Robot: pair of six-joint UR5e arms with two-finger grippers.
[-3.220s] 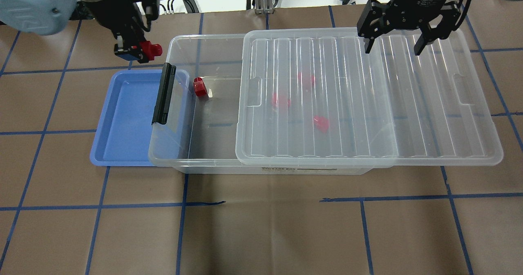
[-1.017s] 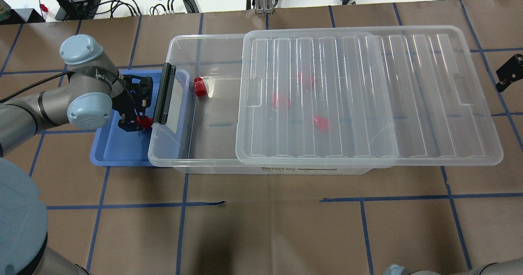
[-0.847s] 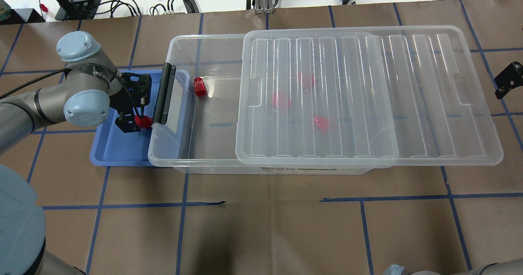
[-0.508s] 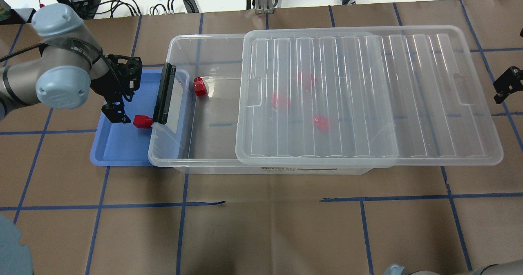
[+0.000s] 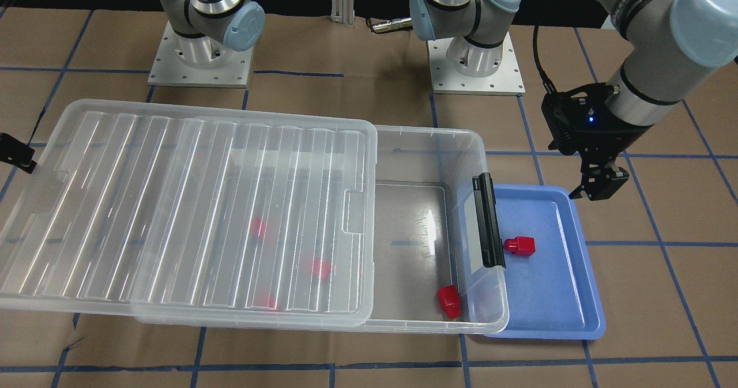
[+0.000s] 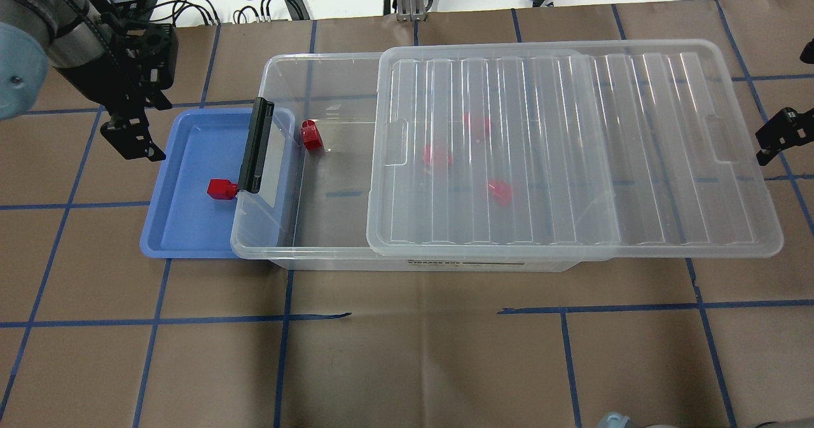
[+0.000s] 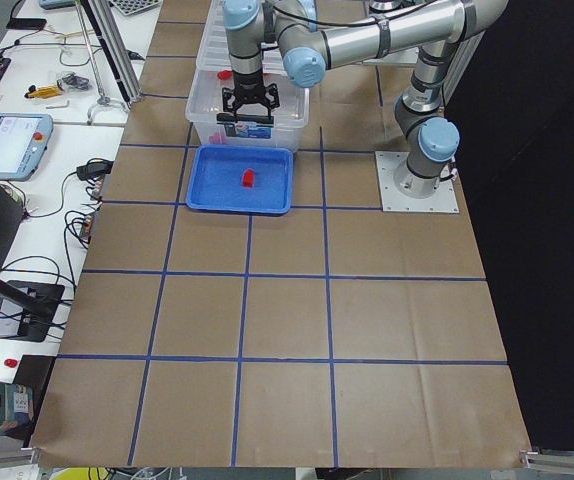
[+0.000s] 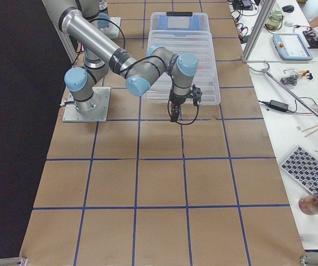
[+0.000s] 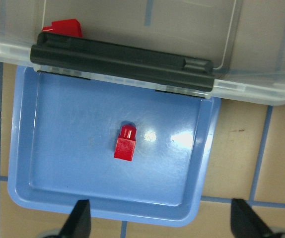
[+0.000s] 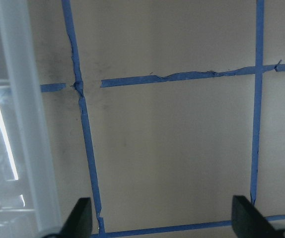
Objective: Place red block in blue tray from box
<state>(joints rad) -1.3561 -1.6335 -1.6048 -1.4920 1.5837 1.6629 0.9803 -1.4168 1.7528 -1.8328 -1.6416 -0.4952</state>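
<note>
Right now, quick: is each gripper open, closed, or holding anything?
Left gripper: open, empty; the red block lies in the blue tray.
Right gripper: open, holding nothing.

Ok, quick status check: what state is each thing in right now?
box: partly uncovered, spare blocks inside.
lid: unlatched, offset, covering most of the box.
blue tray: lying flat, one end under the box's rim.
red block: lying loose in the blue tray, nothing gripping it.
left gripper: jaws open, empty, above the tray's outer rim.
right gripper: jaws open, empty, beyond the lid.
</note>
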